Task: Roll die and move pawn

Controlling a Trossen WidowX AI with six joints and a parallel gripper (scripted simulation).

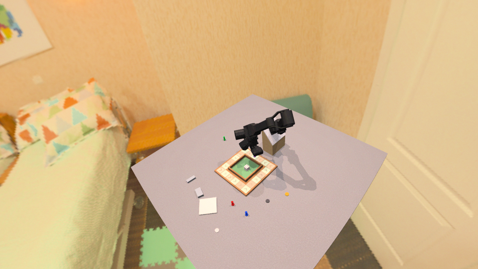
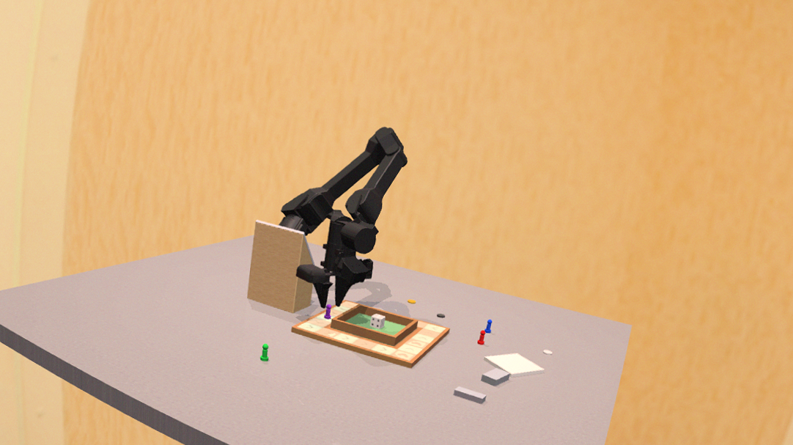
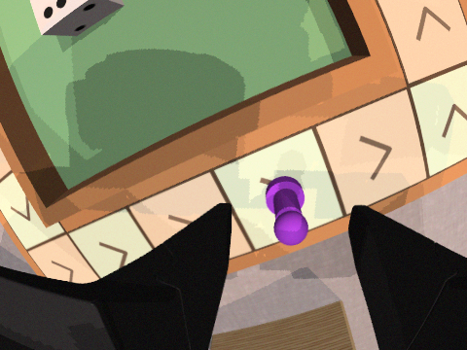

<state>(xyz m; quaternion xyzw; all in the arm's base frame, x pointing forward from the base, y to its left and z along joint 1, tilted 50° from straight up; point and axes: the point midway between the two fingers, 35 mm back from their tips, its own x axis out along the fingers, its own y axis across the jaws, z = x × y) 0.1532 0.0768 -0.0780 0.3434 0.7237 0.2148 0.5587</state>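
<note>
The die [image 1: 246,167] [image 2: 377,321] [image 3: 83,17] rests in the dice tray [image 1: 237,174] [image 2: 368,332] [image 3: 195,151]. Four pips show on a side face in the exterior view; its top is too small to read there and is cut off in the wrist view. The purple pawn [image 1: 254,156] [image 2: 328,311] [image 3: 287,201] stands on a pale square of the board [image 2: 346,348] [image 3: 341,146], one orange square before a corner. My gripper [image 2: 331,305] [image 3: 292,217] is open just above the pawn, its fingers on either side in the wrist view, with visible gaps. The top view hides the fingertips.
A tall wooden block [image 1: 273,146] [image 2: 276,267] stands close behind the pawn's side of the board. A green pawn [image 1: 224,138] [image 2: 264,353], red pawn [image 1: 232,203] [image 2: 481,337] and blue pawn [image 1: 246,213] [image 2: 488,326] stand off the board. A white tile [image 1: 207,206] and several small pieces lie around.
</note>
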